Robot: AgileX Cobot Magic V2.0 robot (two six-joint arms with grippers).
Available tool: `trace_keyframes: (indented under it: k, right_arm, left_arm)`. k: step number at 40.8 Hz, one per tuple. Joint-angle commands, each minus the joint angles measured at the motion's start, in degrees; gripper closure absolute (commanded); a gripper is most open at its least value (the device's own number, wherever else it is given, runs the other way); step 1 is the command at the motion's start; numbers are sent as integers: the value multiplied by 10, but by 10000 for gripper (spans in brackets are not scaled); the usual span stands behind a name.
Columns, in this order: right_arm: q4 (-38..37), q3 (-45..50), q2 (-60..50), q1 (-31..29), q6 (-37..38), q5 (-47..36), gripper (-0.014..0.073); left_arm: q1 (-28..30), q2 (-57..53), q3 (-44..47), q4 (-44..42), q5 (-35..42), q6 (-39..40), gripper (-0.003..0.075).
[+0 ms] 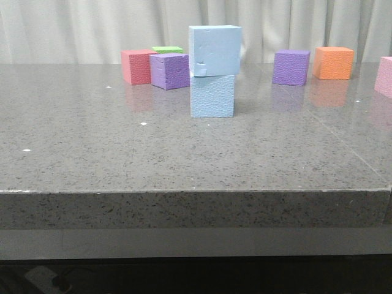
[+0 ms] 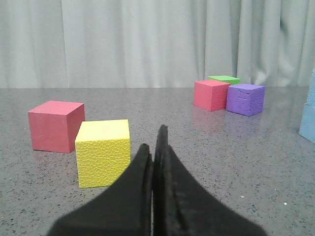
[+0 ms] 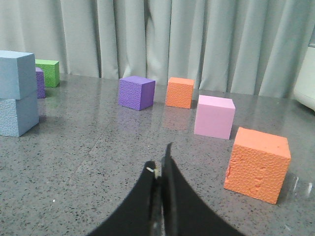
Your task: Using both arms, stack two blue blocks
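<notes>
Two pale blue blocks stand stacked at the table's middle: the upper blue block [image 1: 214, 50] rests on the lower blue block [image 1: 212, 95], turned slightly and overhanging a little. The stack also shows in the right wrist view, upper block [image 3: 15, 73] on lower block [image 3: 17, 115], and its edge shows in the left wrist view [image 2: 308, 120]. No gripper shows in the front view. My left gripper [image 2: 153, 142] is shut and empty, low over the table beside a yellow cube. My right gripper [image 3: 160, 160] is shut and empty, well away from the stack.
A yellow cube [image 2: 103, 152] and a red cube [image 2: 54, 125] lie near the left gripper. A red cube [image 1: 138, 66], green block [image 1: 167, 49] and purple cube [image 1: 169, 70] stand behind the stack. A purple cube [image 1: 290, 67], orange cubes [image 1: 333, 62] [image 3: 258, 164] and a pink cube [image 3: 214, 116] lie right.
</notes>
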State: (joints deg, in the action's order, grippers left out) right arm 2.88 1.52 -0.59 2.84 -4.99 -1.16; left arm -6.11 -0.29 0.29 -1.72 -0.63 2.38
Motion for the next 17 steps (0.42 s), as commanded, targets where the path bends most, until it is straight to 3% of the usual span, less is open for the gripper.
trace_keyframes:
  k: [1,17]
  right_arm:
    - [-1,-3,-11,-4,-3,-52,610]
    - [-1,-3,-11,-4,-3,-52,610]
  left_arm:
    - [-1,-10,2,0,48,4,741]
    - [17,-10,2,0,48,4,741]
